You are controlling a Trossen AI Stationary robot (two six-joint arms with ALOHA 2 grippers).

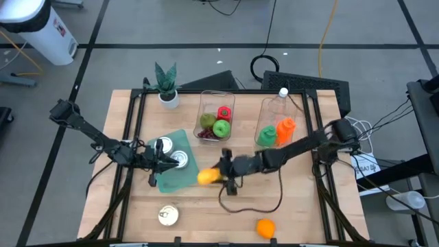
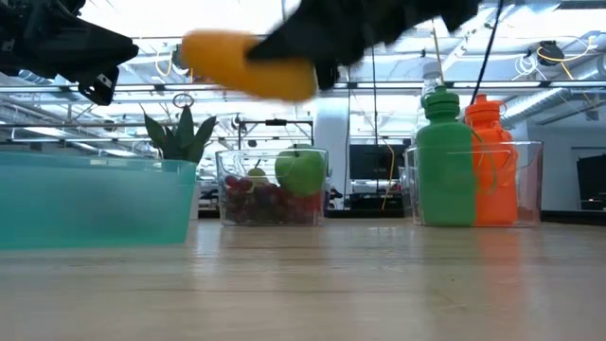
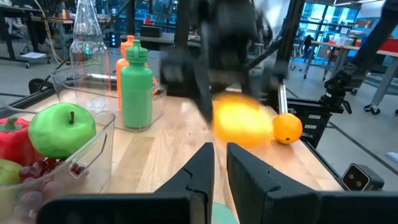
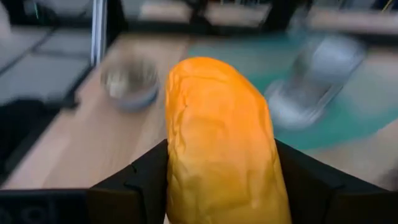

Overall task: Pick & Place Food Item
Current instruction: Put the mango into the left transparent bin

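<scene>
The right gripper has its fingers clamped on the yellow bread roll, lifted clear of the surface at the teal bin's right edge. The left gripper, fingers together, hovers over that bin. Open wood lies nearer, between a can and an orange.

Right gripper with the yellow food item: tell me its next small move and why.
Probably carry it a little further toward the clear fruit bin before lowering. The right gripper is shut on the yellow food item, lifted clear of the table and right at the teal bin's edge in the high view. The left gripper hangs shut over the bin, so keep clear of it.
</scene>
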